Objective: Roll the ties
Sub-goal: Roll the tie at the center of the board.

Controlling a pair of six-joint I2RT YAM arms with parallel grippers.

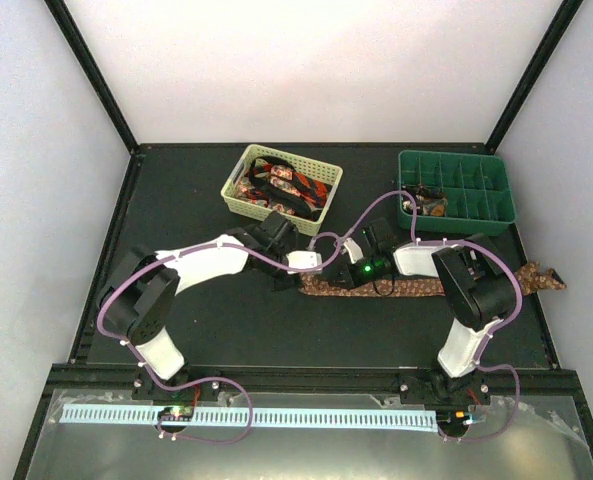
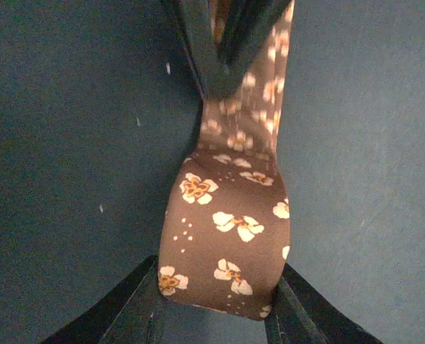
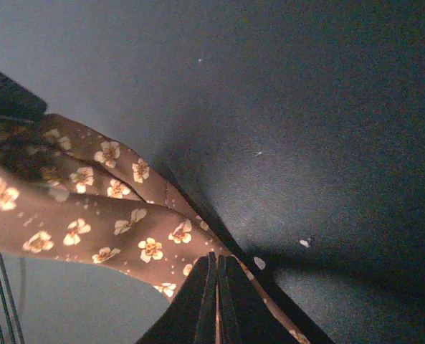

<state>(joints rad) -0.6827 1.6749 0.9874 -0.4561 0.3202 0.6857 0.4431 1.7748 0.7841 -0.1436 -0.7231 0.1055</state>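
The brown tie [image 2: 226, 229] has its folded end between the fingers of the left gripper [image 2: 219, 312], which bear on both edges, gripping it. Just ahead, the right gripper [image 3: 216, 287] is pressed closed, apparently nipping the gathered fabric. The overhead view shows the remainder trailing flat on the table [image 1: 256, 330] behind the right gripper.
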